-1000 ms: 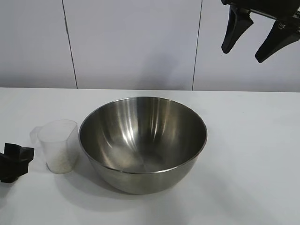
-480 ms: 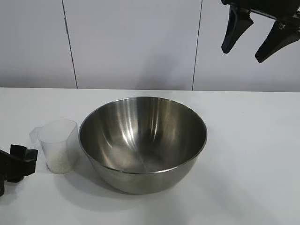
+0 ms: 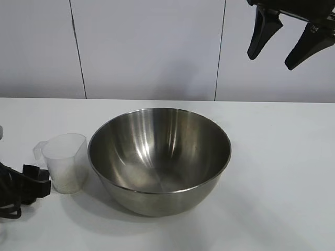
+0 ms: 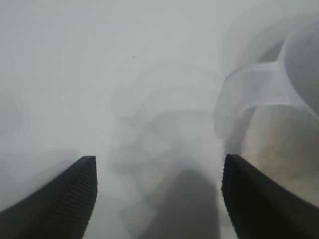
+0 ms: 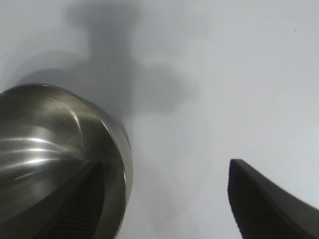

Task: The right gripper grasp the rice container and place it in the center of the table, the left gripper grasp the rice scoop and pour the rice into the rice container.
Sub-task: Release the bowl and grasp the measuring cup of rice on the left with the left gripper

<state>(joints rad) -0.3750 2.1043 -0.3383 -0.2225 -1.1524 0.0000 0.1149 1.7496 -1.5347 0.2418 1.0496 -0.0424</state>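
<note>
Rice scoop first: from the exterior camera I see it standing upright on the table, at about nine o'clock from the rice container and just beside that bowl's outer wall; I cannot tell whether the two touch. Rice fills about the lower half of the clear cup. Its handle sticks out on the side away from the bowl, toward ten o'clock of the cup.

My left gripper sits low at the table's edge, at roughly eight o'clock from the scoop and just beside it. On the left wrist camera its jaws stand wide apart with nothing between them, and the scoop's handle shows ahead, closer to one finger than the other. I see no contact with the cup from either view.

The rice container sits near the middle of the table, upright, its brushed inside bare of grains as far as I can see.

My right gripper hangs high at about one o'clock from the bowl, well apart from it, in front of the grey wall panels. Its two fingers are spread and hold nothing. The right wrist camera shows the bowl's rim below, partly behind one finger.
</note>
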